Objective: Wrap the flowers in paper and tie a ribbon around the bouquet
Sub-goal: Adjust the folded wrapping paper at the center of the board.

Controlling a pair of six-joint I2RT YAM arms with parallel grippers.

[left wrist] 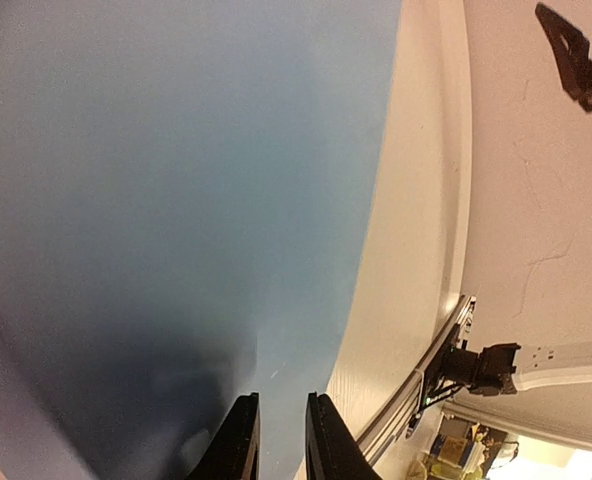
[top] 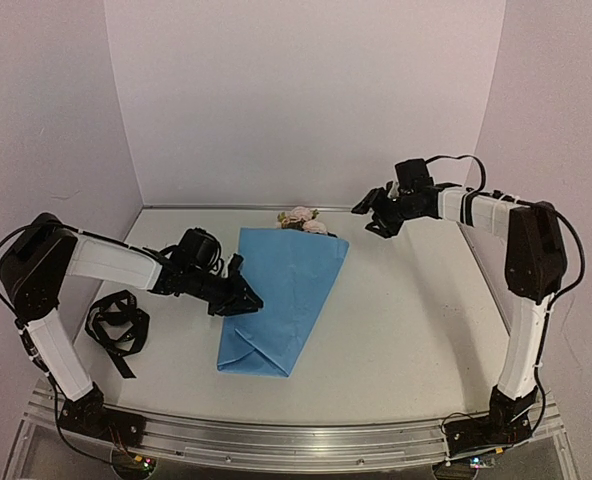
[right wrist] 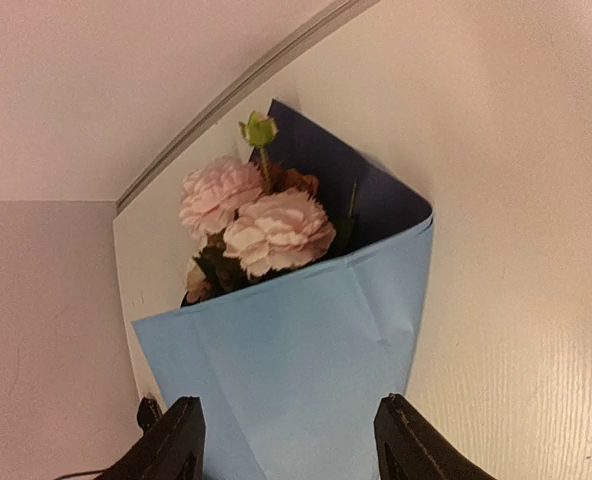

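Note:
The bouquet lies in the middle of the table as a light blue paper [top: 284, 295] cone. The pale pink flowers [top: 302, 218] stick out of its far end. In the right wrist view the flowers [right wrist: 266, 225] sit against the navy inner face, above the blue paper [right wrist: 296, 360]. My left gripper [top: 248, 300] rests low at the paper's left edge. Its jaws stand a narrow gap apart [left wrist: 281, 408] with nothing between them and blue paper [left wrist: 176, 200] beyond. My right gripper [top: 368, 218] hovers at the back right, wide open [right wrist: 288, 428] and empty. The black ribbon [top: 116, 325] lies loose at the left.
White walls close in the table on three sides. A metal rail [top: 276, 440] runs along the near edge with both arm bases on it. In the left wrist view the right arm's base [left wrist: 486, 365] and the right gripper [left wrist: 581, 60] show.

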